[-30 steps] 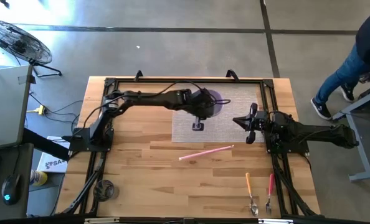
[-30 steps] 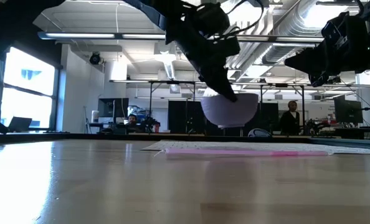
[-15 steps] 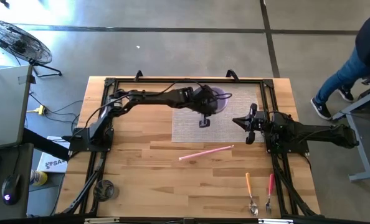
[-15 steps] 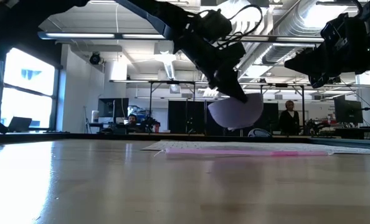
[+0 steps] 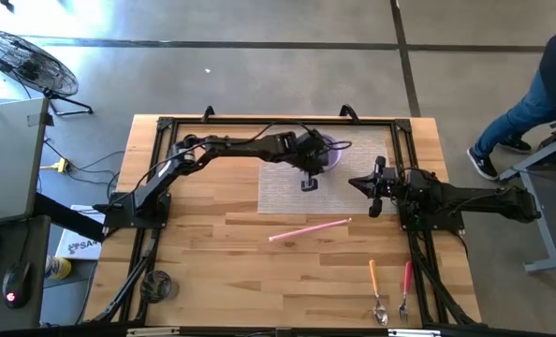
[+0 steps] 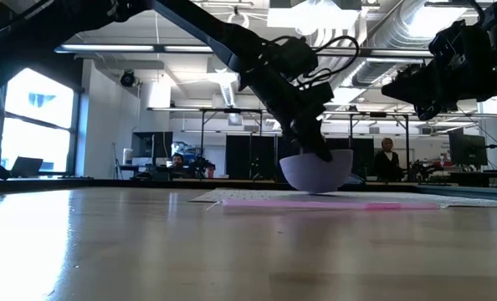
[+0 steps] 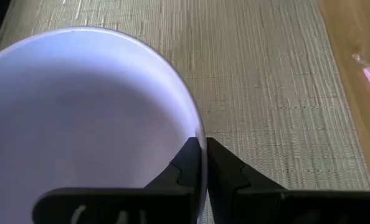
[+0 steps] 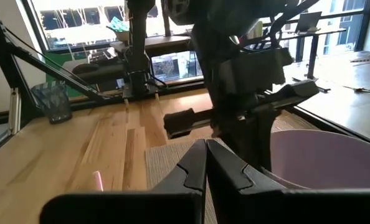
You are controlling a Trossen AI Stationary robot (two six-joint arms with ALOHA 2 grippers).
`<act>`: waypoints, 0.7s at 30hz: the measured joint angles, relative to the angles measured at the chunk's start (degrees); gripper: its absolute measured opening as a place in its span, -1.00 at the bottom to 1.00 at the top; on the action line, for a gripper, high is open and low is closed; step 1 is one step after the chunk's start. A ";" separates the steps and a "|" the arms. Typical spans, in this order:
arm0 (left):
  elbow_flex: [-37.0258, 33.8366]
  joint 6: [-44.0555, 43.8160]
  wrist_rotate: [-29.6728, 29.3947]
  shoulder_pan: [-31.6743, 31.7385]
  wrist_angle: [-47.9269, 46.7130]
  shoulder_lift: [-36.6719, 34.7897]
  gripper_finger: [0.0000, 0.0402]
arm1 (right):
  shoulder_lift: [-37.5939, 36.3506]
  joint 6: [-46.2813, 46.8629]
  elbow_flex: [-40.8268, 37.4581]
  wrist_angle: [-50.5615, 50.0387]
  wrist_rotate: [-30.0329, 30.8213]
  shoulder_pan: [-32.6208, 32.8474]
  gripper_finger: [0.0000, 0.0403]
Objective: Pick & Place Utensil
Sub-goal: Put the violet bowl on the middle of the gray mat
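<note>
A lavender bowl [image 5: 332, 150] sits low over a woven placemat [image 5: 339, 192] at the table's far middle. My left gripper [image 5: 314, 161] is shut on its rim. In the low view the bowl [image 6: 315, 171] is level, with its bottom at the mat. A thin pink utensil [image 5: 308, 229] lies flat on the wood near the mat's near edge. My right gripper [image 5: 356, 181] hovers shut above the mat's right side, touching nothing. It points toward the table's left, past the near side of the bowl [image 8: 322, 155]. My left gripper pinches the bowl's rim [image 7: 200, 146], one finger inside the bowl and one outside its wall. The fingers [image 6: 320, 150] slant down onto it from above and from the table's left. The bowl stays upright, its base down at the placemat.
An orange-handled spoon [image 5: 375, 290] and a red-handled fork [image 5: 405, 290] lie at the near right corner. A black frame [image 5: 259, 122] borders the table. Bare wood spreads across the near middle and left. A person [image 5: 540, 89] stands beyond the table's right side.
My left gripper has moved a little toward the table's right and come down, still shut on the rim. The bowl, held clear above the placemat a second ago, has been lowered until its bottom is at the mat.
</note>
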 joint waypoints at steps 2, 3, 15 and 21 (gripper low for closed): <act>0.01 0.93 -0.29 -0.27 0.70 0.22 -0.96 | 0.00 0.00 0.00 -0.02 0.01 0.00 -0.98; -0.01 1.14 -0.26 -0.59 1.08 0.25 -0.96 | 0.04 0.00 0.00 -0.01 -0.01 0.02 -0.98; -0.03 0.99 -0.67 -1.02 3.23 0.27 -0.81 | 0.04 0.00 0.00 0.00 -0.01 0.01 -0.98; -0.03 -0.90 -0.01 -1.07 4.62 0.27 -0.69 | 0.04 0.00 0.02 0.00 -0.01 0.00 -0.99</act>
